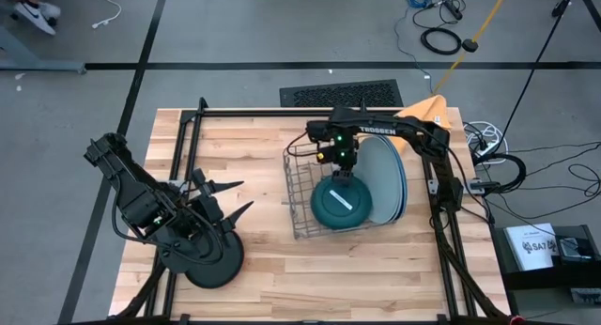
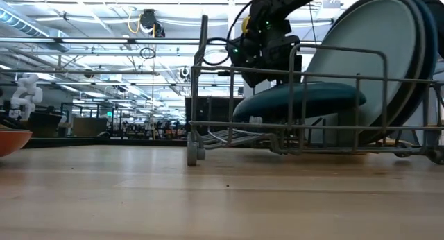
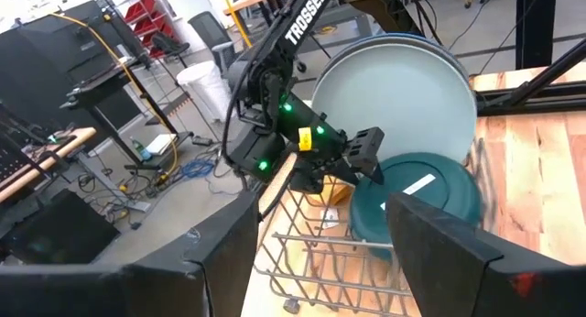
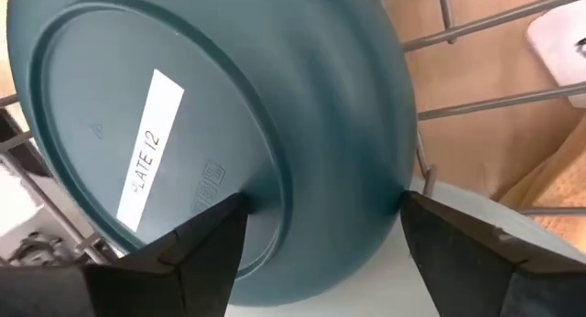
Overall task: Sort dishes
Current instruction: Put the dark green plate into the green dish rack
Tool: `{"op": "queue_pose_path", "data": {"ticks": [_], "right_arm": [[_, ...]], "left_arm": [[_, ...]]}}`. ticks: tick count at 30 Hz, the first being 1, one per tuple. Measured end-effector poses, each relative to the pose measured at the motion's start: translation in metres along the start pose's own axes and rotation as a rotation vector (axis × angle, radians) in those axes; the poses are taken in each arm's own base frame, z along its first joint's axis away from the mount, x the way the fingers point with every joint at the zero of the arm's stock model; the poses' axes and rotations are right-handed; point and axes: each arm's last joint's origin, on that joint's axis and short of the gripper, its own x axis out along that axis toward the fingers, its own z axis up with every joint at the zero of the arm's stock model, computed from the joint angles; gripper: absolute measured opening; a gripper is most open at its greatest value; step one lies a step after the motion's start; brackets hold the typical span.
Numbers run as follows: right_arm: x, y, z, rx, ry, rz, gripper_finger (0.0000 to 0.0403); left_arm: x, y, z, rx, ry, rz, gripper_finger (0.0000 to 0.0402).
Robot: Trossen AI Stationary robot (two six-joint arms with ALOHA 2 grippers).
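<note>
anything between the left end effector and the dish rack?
No, bare wood. In the high view the tabletop between the left end effector and the wire rack holds nothing; the bowl sits under that arm.

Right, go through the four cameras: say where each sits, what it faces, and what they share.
High: above the table, looking straight down; both arms, dish rack, teal plate.
Low: at tabletop height, looking level across the table into the room; right arm over the rack.
Left wrist: on the left arm, facing the rack; its own open fingers, right hand beyond.
Right wrist: on the right arm, close on the teal plate; own open fingers.
Shared: all four show the teal plate.
</note>
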Motion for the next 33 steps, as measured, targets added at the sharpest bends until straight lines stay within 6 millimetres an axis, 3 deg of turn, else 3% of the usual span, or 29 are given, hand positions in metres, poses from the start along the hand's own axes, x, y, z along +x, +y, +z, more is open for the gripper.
{"op": "queue_pose_path", "data": {"ticks": [12, 23, 33], "right_arm": [[0.005, -0.002, 0.002, -0.009, -0.028, 0.049, 0.0283], [-0.027, 0.009, 0.002, -0.03, -0.085, 0.027, 0.0283], [-0.024, -0.013, -0.003, 0.045, -0.033, 0.064, 0.0283]], "left_arm": [[0.0, 0.0, 0.0, 0.001, 0.001, -0.001, 0.024], [0.0, 0.0, 0.0, 0.017, 0.002, -0.005, 0.024], [0.0, 0.0, 0.0, 0.016, 0.003, -0.006, 0.024]]}}
